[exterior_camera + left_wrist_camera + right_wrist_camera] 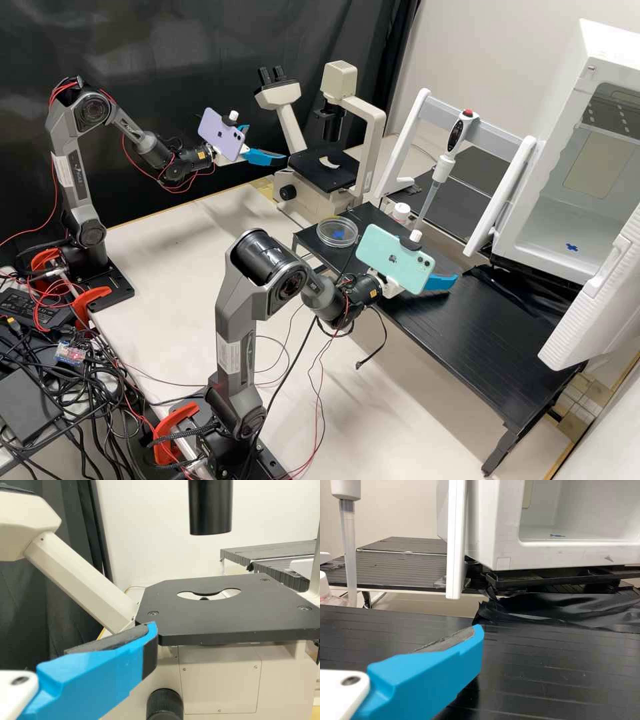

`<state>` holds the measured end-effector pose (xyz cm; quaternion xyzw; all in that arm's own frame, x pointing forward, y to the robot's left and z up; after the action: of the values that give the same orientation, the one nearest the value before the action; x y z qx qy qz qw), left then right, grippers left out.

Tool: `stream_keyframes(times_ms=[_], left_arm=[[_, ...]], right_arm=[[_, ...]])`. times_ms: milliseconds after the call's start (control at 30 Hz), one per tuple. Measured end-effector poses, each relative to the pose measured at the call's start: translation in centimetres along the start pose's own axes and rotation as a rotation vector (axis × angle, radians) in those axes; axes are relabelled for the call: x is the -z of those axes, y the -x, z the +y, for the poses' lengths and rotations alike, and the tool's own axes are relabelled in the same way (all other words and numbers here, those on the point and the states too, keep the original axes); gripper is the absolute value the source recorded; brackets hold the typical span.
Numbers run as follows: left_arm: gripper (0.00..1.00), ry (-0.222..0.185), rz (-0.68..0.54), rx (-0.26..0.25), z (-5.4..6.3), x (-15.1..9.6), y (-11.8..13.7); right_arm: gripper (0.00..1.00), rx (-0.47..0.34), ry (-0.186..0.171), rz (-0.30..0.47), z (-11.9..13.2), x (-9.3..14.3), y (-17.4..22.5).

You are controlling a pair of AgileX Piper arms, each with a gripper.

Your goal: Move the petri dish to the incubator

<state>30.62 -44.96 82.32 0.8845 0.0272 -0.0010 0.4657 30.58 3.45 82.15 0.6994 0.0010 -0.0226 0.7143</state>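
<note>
The clear round petri dish (337,232) lies on the left end of the black shelf, over a blue cross mark. The white incubator (533,239) stands open at the right, also in the right wrist view (492,535). My left gripper (265,145) is held beside the microscope, open and empty; in the left wrist view the left gripper (154,630) has a bare pad on its visible finger. Over the middle of the shelf my right gripper (448,275) stands open, to the right of the dish; the right gripper (480,632) in its wrist view holds nothing.
A microscope (327,167) stands behind the table. A pipette (443,157) hangs from its stand behind the shelf, near a small white-capped bottle (401,213). The incubator's outer door (593,307) swings out over the shelf's right end, and the pipette stand's side stands out at the left.
</note>
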Motion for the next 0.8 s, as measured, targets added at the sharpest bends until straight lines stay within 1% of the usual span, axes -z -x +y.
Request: stream_keyframes(times_ms=[267, 400, 500, 533, 567, 600, 667, 733, 800], left_arm=[[1.0, 0.0, 0.0, 0.0, 0.0, 0.0, 0.0], [1.0, 0.0, 0.0, 0.0, 0.0, 0.0, 0.0], [1.0, 0.0, 0.0, 0.0, 0.0, 0.0, 0.0], [1.0, 0.0, 0.0, 0.0, 0.0, 0.0, 0.0], [1.0, 0.0, 0.0, 0.0, 0.0, 0.0, 0.0], [1.0, 0.0, 0.0, 0.0, 0.0, 0.0, 0.0], [1.0, 0.0, 0.0, 0.0, 0.0, 0.0, 0.0], [1.0, 0.0, 0.0, 0.0, 0.0, 0.0, 0.0], [1.0, 0.0, 0.0, 0.0, 0.0, 0.0, 0.0]], right_arm=[[1.0, 0.0, 0.0, 0.0, 0.0, 0.0, 0.1], [1.0, 0.002, -0.002, 0.01, 0.0, 0.3, 1.2], [1.0, -0.004, -0.022, 0.056, -0.2, 1.3, 2.4], [1.0, -0.007, -0.023, 0.085, -0.3, 1.8, 2.8], [1.0, -0.002, -0.02, 0.117, -0.6, 2.4, 3.2], [1.0, -0.004, -0.02, 0.129, -0.7, 2.6, 3.4], [1.0, 0.012, -0.022, 0.178, -1.3, 3.6, 3.9], [1.0, 0.042, -0.019, 0.222, -2.4, 4.4, 4.3], [1.0, 0.077, -0.007, 0.254, -3.3, 5.2, 4.6]])
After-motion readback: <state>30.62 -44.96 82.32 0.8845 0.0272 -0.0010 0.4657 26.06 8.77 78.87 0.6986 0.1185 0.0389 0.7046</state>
